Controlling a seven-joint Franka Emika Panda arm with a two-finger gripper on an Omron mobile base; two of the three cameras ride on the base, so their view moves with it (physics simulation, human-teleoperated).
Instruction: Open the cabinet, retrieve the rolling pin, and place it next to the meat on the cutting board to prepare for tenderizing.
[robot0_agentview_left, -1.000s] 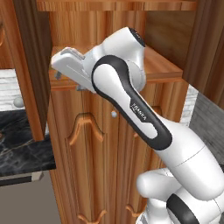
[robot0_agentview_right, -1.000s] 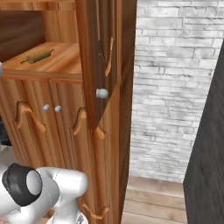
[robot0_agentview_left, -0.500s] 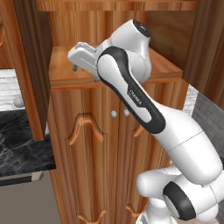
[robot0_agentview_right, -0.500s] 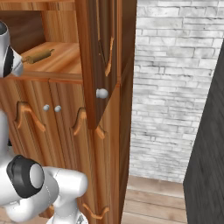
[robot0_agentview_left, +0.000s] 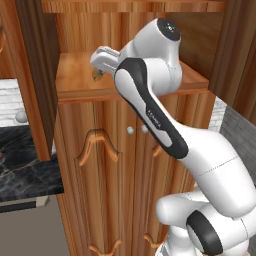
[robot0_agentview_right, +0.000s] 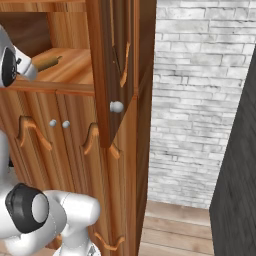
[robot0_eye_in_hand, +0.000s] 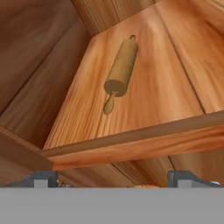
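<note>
Since the earlier frame, the arm had swung toward the open cabinet (robot0_agentview_left: 100, 165); its gripper (robot0_eye_in_hand: 113, 178) stood wide apart and empty, the rolling pin (robot0_eye_in_hand: 120, 72) lying ahead on the shelf (robot0_eye_in_hand: 170, 94), untouched.

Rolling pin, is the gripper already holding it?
No, the rolling pin lies alone on the cabinet shelf, ahead of the open gripper.

Home kitchen, rendered. Tall reddish-brown wood cabinet (robot0_agentview_left: 115, 165) w/ carved arch panels & small round silver knobs fills center of left base view; upper doors open, rolling pin (robot0_eye_in_hand: 120, 72) lying on the shelf, upper center of hand view. Dark marble-look countertop (robot0_agentview_left: 22, 172) at lower left. White brick wall (robot0_agentview_right: 200, 100) right side of right base view, wood plank floor (robot0_agentview_right: 175, 227) at its bottom.
</note>
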